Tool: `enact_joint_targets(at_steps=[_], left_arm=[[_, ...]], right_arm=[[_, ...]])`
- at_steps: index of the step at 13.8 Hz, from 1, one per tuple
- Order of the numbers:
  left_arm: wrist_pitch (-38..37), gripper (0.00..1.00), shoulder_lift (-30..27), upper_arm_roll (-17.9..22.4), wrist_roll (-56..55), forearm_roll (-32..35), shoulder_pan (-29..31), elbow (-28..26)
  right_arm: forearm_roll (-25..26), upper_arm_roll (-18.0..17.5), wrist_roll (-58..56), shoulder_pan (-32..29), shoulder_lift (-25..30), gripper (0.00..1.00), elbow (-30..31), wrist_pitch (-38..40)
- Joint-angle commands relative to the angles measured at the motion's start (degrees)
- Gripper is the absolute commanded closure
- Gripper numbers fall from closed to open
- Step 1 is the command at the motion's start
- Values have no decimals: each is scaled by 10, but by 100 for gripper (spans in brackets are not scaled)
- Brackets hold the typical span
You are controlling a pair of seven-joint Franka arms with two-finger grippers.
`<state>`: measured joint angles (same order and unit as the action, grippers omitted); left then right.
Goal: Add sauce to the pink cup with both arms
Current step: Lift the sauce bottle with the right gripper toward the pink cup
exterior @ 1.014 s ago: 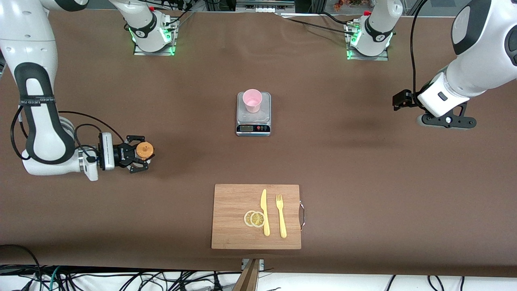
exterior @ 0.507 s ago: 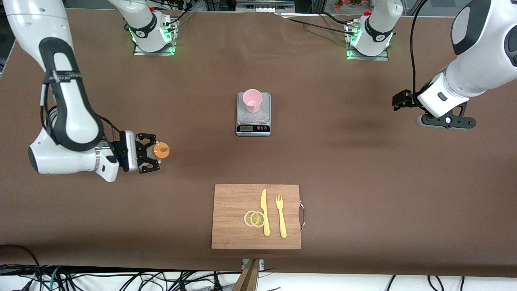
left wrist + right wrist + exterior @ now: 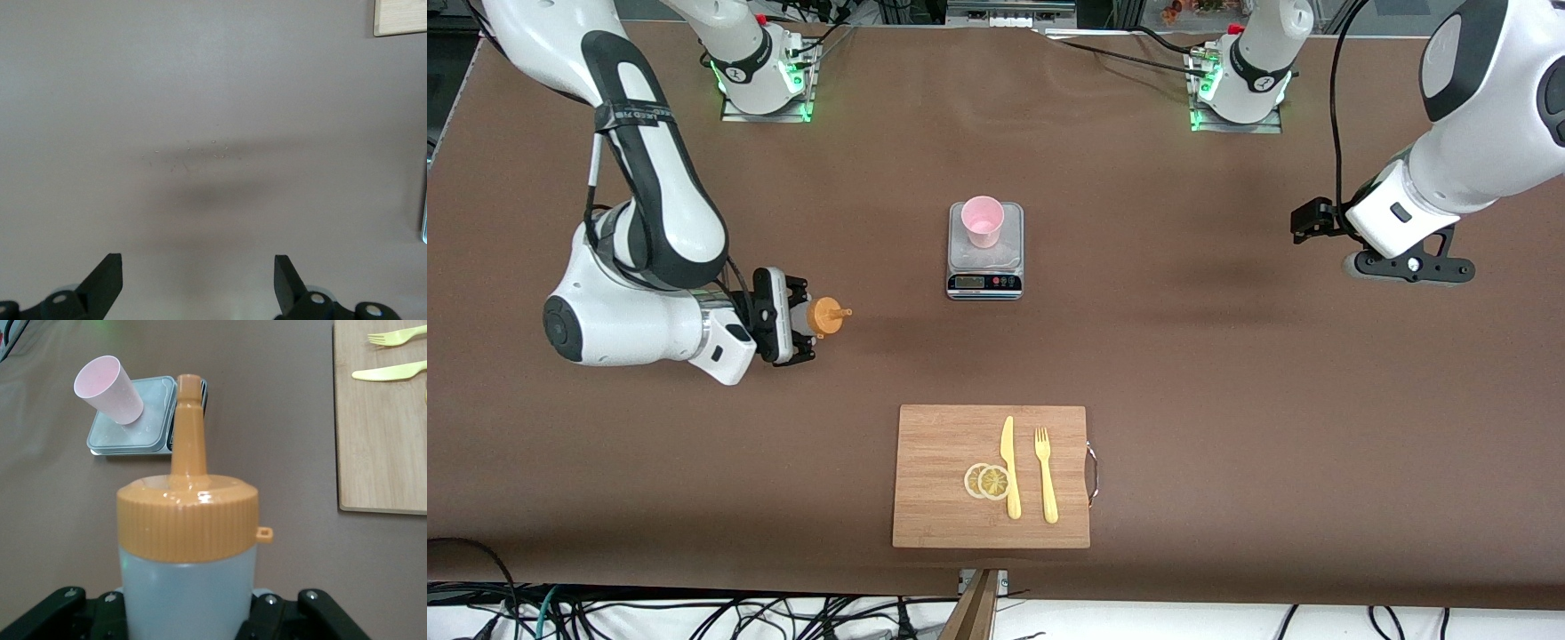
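right arm reaches well above the table, wrist tilted downward, right gripper clamped shut on the sauce bottle; left arm waits raised, left gripper spread wide

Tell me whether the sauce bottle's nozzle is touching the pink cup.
Apart. The front view shows bare table between the sauce bottle, held in the right gripper, and the pink cup on the scale.

A brown-covered table carries a small kitchen scale near its middle and, nearer the front camera, a wooden cutting board with a metal handle. The two white arm bases stand along its edge.
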<state>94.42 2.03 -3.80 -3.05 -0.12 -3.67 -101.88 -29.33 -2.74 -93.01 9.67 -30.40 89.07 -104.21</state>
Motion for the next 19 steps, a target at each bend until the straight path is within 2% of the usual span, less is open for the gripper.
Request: enact_joint_targets(at_steps=[1, 5, 8, 19], left_arm=[[-3, 0, 2, 1, 7, -6, 3, 7], [9, 0, 3, 2, 7, -4, 8, 3], [9, 0, 3, 2, 7, -4, 8, 3], [10, 0, 6, 2, 7, 13, 10, 4]], right_arm=[[28, 3, 33, 16, 12, 100, 0, 2], [107, 2, 144, 78, 41, 100, 2, 7], [144, 2, 203, 117, 59, 100, 10, 11], [298, 1, 345, 265, 66, 100, 33, 41]])
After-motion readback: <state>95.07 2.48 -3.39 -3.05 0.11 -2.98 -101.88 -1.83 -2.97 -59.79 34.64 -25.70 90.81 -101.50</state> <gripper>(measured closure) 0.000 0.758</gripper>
